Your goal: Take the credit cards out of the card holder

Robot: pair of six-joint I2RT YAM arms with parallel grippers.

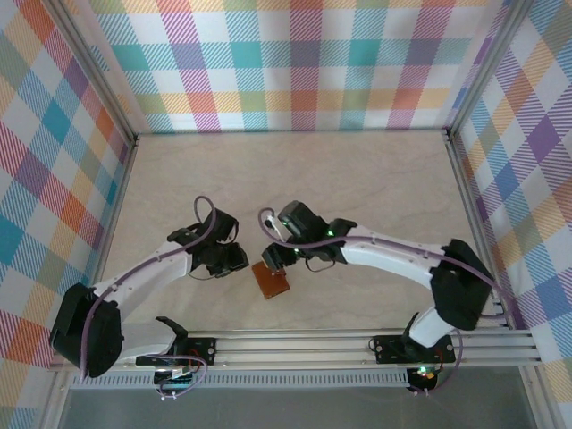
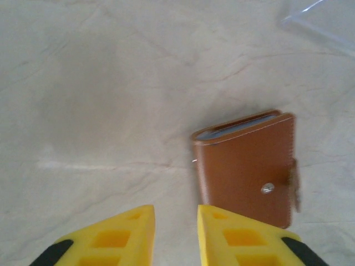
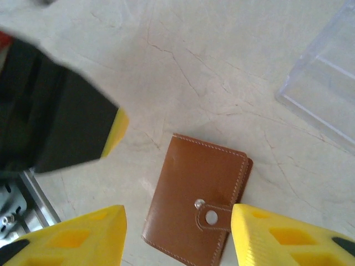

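**Card holder shut on the table, nothing taken out yet**

The card holder (image 3: 194, 194) lies flat on the pale table (image 1: 357, 179), near the front edge and between the two arms. It is folded closed with its brown cover facing up. Its little strap tab (image 3: 211, 216) is unsnapped. In the left wrist view a thin grey-blue line of inner pockets shows along one side. The credit cards themselves are hidden by the cover, and how many there are cannot be told.

The right gripper (image 3: 177, 219) hangs directly above the holder with its yellow fingers spread wide. One finger is on either side of the strap end, and they grasp nothing. The left gripper (image 2: 175, 219) hovers just beside the holder, off the side away from the strap. Its fingers stand a narrow gap apart and are also empty. A clear plastic container (image 3: 324, 94) sits on the table a little beyond the holder.

By this evidence the task is barely under way. The cover has yet to be folded open, and each card drawn from its pocket. That will probably need one gripper to pin the holder while the other pulls. The slim leather piece may slide or lift from the smooth table when tugged.
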